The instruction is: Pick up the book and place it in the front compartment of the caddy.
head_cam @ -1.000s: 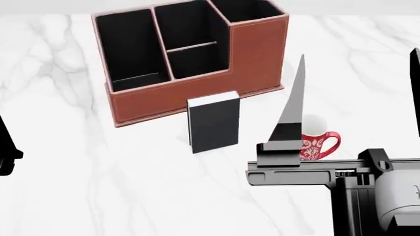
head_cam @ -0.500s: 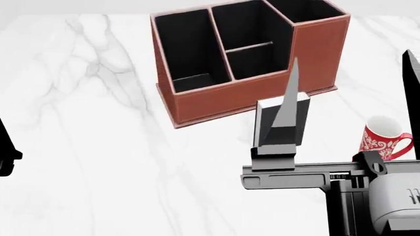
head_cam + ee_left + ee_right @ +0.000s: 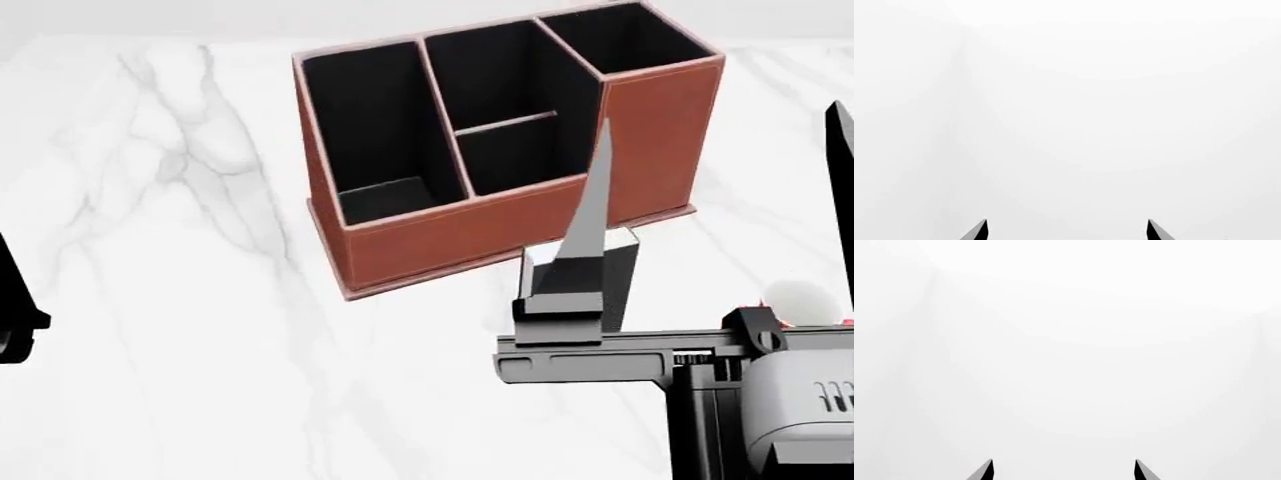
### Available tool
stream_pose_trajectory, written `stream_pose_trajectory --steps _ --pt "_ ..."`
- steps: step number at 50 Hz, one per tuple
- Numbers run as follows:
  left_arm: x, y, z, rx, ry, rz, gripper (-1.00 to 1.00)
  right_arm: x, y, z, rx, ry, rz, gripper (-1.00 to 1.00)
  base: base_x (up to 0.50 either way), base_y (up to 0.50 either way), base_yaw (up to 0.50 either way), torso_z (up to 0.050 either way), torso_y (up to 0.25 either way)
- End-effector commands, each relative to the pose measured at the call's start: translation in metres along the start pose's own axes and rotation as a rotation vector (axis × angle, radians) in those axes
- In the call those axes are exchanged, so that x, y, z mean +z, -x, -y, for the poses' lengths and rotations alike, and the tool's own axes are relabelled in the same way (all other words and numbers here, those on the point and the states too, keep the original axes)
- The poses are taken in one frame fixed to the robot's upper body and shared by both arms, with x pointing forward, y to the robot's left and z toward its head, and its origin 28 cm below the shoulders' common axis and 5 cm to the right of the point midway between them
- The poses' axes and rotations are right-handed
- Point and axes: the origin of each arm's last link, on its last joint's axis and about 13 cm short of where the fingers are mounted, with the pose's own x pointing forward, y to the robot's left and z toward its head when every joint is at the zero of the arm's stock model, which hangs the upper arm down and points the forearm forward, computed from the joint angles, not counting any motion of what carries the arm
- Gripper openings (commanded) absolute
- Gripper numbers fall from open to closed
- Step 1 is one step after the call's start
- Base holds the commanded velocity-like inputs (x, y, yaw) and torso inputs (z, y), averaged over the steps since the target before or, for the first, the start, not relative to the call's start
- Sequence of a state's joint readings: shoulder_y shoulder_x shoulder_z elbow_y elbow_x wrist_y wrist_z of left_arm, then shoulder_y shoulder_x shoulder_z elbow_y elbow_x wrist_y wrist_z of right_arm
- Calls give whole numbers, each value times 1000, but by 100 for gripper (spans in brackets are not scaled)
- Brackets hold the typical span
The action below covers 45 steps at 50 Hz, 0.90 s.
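The black book stands upright on the white marble table, just in front of the caddy's near right corner. The left finger of my right gripper partly covers it in the head view. The reddish-brown caddy stands mid-table. Its front compartment is the larger short cell, beyond the thin divider, and it is empty. My right gripper is open and holds nothing. My left gripper is open and sees only blank white. Only part of the left arm shows at the head view's left edge.
The red-and-white mug stands to the right of the book, mostly hidden behind my right arm. The caddy's tall end section is at its far right, and its long cell is at its left.
The head view has shifted, so the caddy and book sit further right in it than one second ago. The mug is now mostly hidden behind my right arm. My right finger now overlaps the book.
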<state>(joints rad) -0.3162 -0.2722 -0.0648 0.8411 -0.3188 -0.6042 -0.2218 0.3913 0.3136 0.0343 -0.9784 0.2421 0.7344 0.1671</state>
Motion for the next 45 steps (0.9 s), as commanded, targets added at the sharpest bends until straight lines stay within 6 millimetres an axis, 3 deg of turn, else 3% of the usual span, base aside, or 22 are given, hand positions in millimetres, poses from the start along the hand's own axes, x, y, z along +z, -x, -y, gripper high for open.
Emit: stream_pose_trajectory --steps 1,45 --pt "-1 0 0 -2 -1 -3 100 0 1 0 9 5 4 100 500 -27 0 0 0" --pt "-2 1 -1 0 -3 -5 100 -2 3 -2 28 18 2 100 500 -28 0 0 1"
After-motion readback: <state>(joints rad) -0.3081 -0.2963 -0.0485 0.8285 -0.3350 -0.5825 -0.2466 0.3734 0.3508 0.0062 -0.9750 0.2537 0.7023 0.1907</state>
